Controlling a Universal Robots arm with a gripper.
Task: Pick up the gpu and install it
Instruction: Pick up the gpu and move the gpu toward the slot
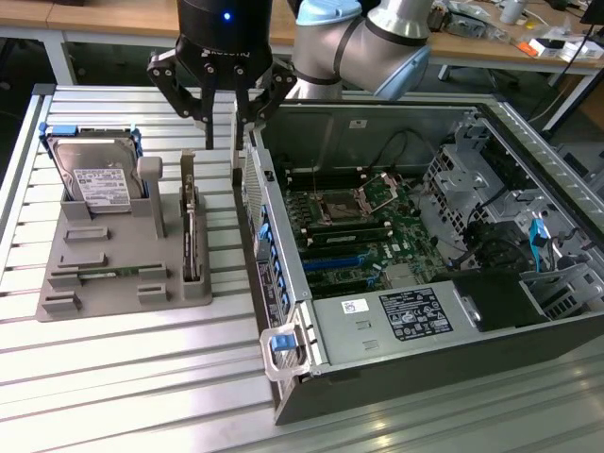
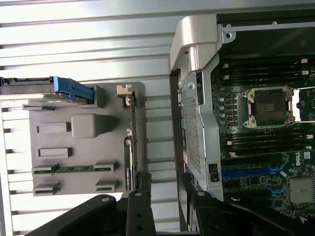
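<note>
The gripper (image 1: 223,118) hung with its fingers spread, grasping nothing, above the far end of the gray tray (image 1: 99,253), next to the open computer case (image 1: 377,377). The gpu (image 1: 192,236) stood on edge in the tray's slot, near a hard drive (image 1: 92,177).

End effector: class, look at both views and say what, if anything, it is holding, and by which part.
Nothing is held. The end effector is open, with bare space between its fingers. The graphics card stands on edge in the gray holder.
</note>
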